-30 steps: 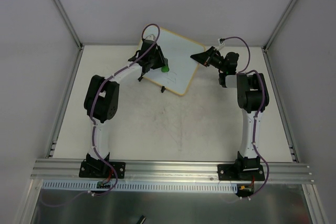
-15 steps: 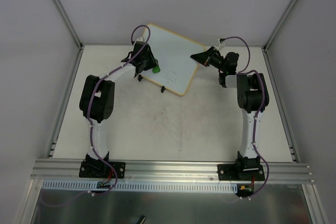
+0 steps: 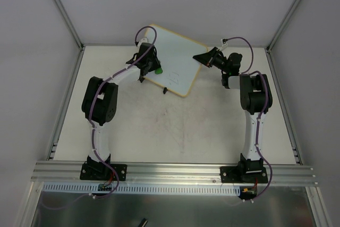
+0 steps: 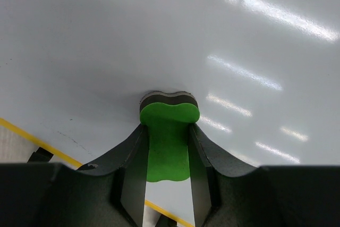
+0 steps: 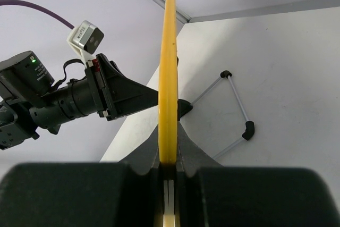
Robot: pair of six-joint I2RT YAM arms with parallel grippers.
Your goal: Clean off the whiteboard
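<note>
White whiteboard (image 3: 178,59) with yellow frame, green eraser (image 4: 167,142), off-white scuffed table (image 3: 175,131)

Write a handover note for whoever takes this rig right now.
Left gripper shut on the eraser, its pad against the whiteboard, left part.
Right gripper shut on the whiteboard's right edge, steadying it.
The whiteboard stands tilted at the table far side.
So far: most of the surface looks clean.
Left: faint marks near the lower edge, right of the eraser.

The whiteboard (image 3: 178,59) stood far back on the table (image 3: 175,131). The eraser (image 3: 158,70) touched its left part, the right gripper (image 3: 202,58) its right edge.
</note>
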